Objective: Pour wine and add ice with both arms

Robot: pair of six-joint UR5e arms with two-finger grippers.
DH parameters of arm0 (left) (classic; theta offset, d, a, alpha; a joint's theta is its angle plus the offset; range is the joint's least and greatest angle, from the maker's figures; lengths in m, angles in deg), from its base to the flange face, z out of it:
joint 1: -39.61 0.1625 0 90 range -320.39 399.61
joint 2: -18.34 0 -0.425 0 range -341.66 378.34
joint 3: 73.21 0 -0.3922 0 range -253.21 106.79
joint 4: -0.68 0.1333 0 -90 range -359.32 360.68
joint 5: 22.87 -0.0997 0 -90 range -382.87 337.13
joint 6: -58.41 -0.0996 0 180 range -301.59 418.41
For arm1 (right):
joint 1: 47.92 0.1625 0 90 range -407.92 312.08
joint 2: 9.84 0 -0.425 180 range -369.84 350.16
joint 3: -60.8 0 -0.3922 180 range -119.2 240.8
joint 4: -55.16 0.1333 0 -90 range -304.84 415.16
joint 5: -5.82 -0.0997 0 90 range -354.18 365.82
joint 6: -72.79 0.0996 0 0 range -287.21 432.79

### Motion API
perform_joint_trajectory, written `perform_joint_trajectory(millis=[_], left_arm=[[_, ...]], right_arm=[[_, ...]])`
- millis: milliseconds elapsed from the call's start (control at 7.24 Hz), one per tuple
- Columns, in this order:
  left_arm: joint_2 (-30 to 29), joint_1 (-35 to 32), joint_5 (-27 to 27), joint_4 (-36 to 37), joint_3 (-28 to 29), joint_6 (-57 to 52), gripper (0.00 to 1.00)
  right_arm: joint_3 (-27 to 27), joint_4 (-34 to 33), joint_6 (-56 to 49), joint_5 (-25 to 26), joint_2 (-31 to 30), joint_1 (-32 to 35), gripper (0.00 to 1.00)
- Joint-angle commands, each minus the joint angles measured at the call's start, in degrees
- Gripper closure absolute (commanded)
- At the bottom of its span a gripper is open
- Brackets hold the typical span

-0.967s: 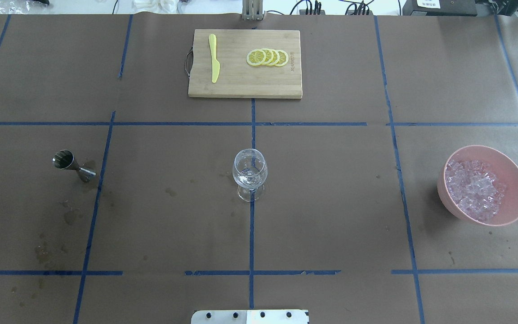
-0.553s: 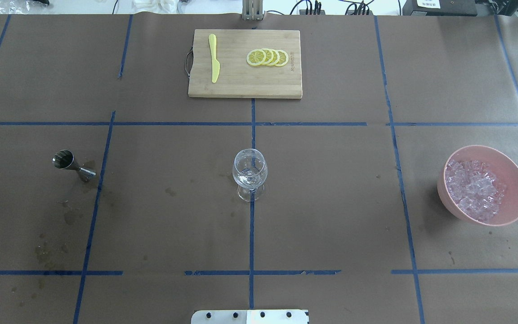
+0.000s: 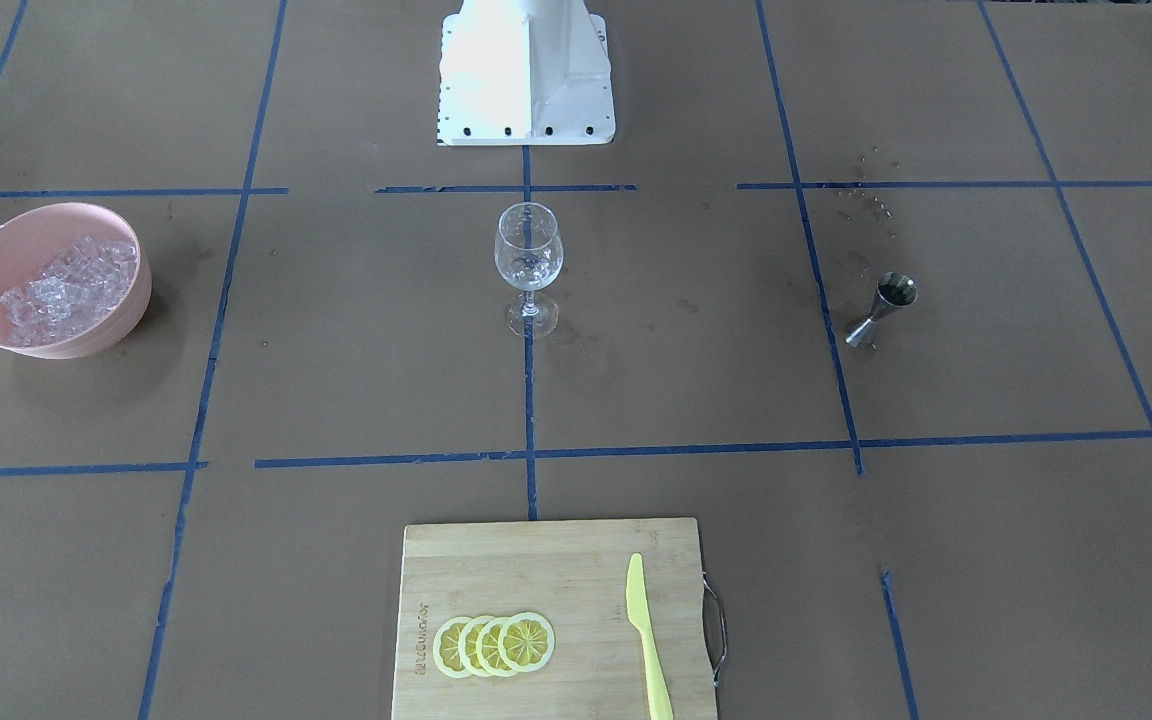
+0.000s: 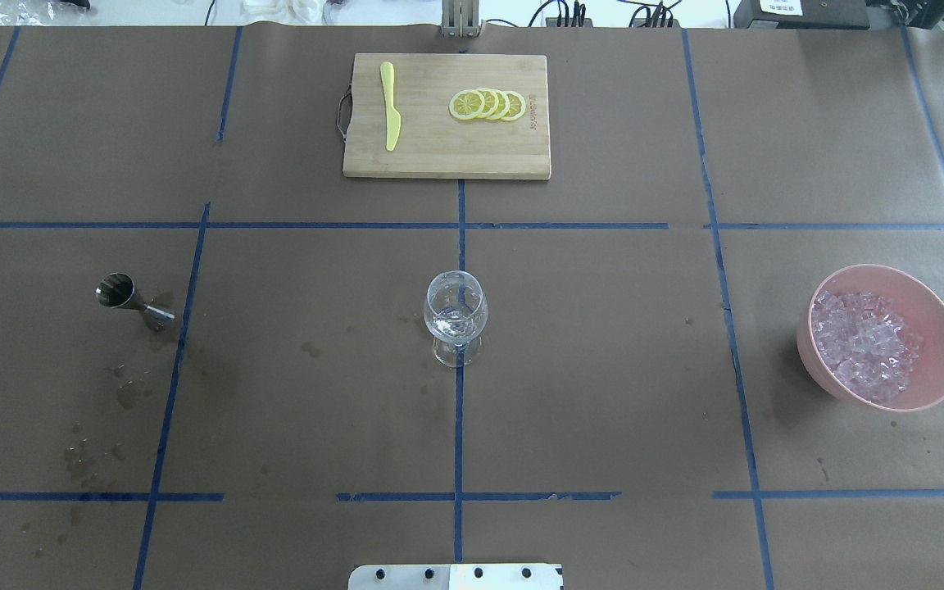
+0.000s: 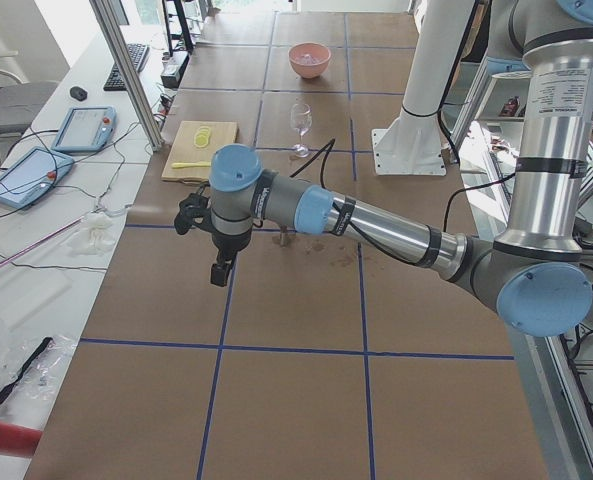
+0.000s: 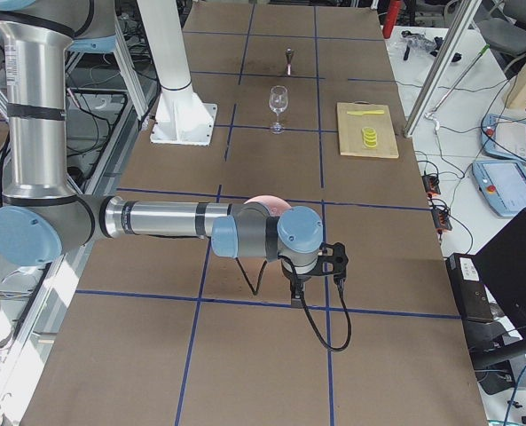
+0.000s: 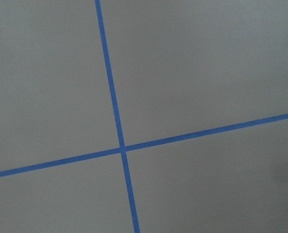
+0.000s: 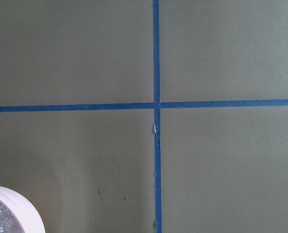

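A clear wine glass (image 4: 456,315) stands upright at the table's middle, also in the front-facing view (image 3: 528,265). A pink bowl (image 4: 935,307) at the right holds a heap of ice (image 4: 861,344); the front-facing view shows the bowl (image 3: 21,240) and the ice (image 3: 66,285) too. A steel jigger (image 4: 132,301) stands at the left. Both arms are outside the overhead view. My left gripper (image 5: 219,272) hangs over bare paper left of the jigger. My right gripper (image 6: 296,288) hangs just beyond the bowl. I cannot tell whether either is open or shut.
A bamboo cutting board (image 4: 446,156) at the far middle carries a yellow knife (image 4: 390,106) and several lemon slices (image 4: 488,105). The white pedestal (image 3: 526,70) stands at the near edge. Brown paper with blue tape lines covers the table; wet stains lie near the jigger.
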Motion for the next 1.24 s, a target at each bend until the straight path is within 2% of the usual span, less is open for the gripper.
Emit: perform_joint_trajectory(millis=[0, 276, 415, 553, 691, 829, 1106], left_arm=[[1.3, 1.1, 0.1, -0.3, -8.3, 8.5, 0.00], [2.4, 7.0, -2.1, -0.9, -14.3, 19.9, 0.00], [6.5, 11.7, -5.1, -6.7, -17.4, 27.8, 0.00], [12.9, 16.2, -7.2, -21.3, -17.3, 37.7, 0.00], [20.2, 26.0, -16.3, -37.3, -17.2, 49.2, 0.00], [23.4, 34.9, -24.7, -43.8, -17.2, 57.7, 0.00], [26.0, 48.5, -39.3, -46.9, -17.3, 69.5, 0.00]], right_arm=[[-0.1, -0.3, 0.1, 0.1, 0.0, 0.0, 0.00], [-0.6, 0.2, 0.1, 0.4, 0.7, 0.0, 0.00], [-1.4, -0.1, 0.2, 0.3, 0.9, 0.0, 0.00], [-1.2, -0.2, 0.3, 0.3, 1.3, 0.0, 0.00], [-1.5, 0.2, 0.2, 0.5, 0.9, 0.0, 0.00], [-1.1, 0.5, 0.1, 0.4, 0.9, -0.1, 0.00], [-1.4, 0.4, 0.3, -0.1, 0.7, -0.1, 0.00]])
